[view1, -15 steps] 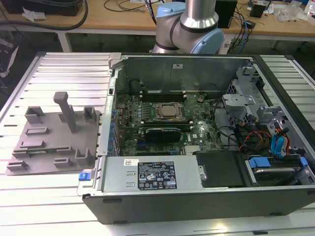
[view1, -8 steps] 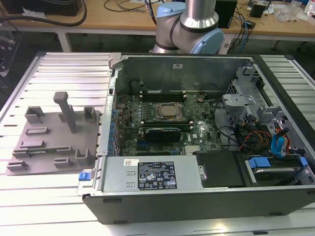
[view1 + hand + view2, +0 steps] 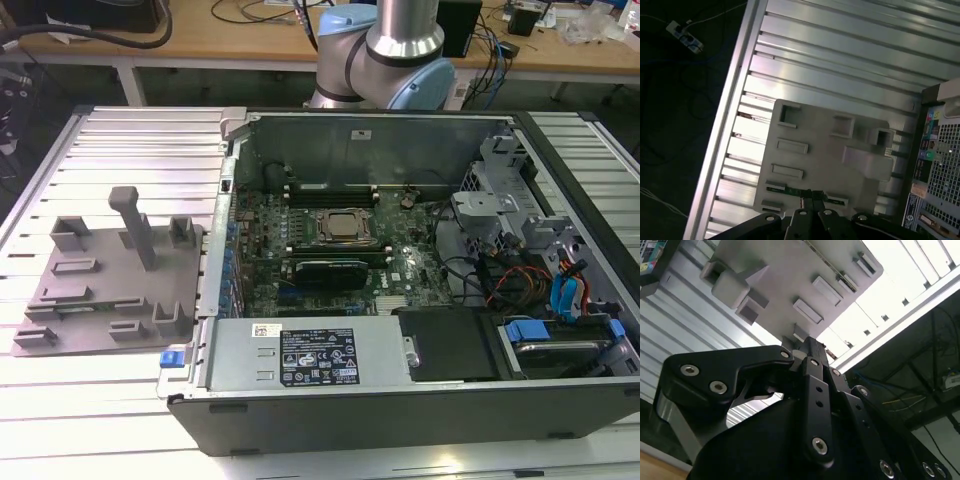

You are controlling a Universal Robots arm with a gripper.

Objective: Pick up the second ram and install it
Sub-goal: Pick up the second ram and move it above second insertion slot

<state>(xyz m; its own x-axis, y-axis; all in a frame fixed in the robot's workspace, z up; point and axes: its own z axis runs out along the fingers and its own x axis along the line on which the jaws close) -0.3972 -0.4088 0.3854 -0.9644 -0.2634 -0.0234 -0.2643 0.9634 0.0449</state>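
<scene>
Second ram (image 3: 782, 189) in fixture tray (image 3: 100, 290) on table (image 3: 130, 140), the exterior view's left of PC case (image 3: 400, 425).

An open computer case (image 3: 400, 425) is lying on its side on a slatted aluminium table (image 3: 140, 150), exposing its motherboard (image 3: 400, 270), CPU socket (image 3: 345, 228) and labelled power supply (image 3: 300, 357). To the exterior view's left of it, a grey fixture plate (image 3: 110, 272) is resting on the slats with its upright post (image 3: 135, 225) rising from it, and a blue clip (image 3: 173, 357) is sitting just beside the case's corner
</scene>
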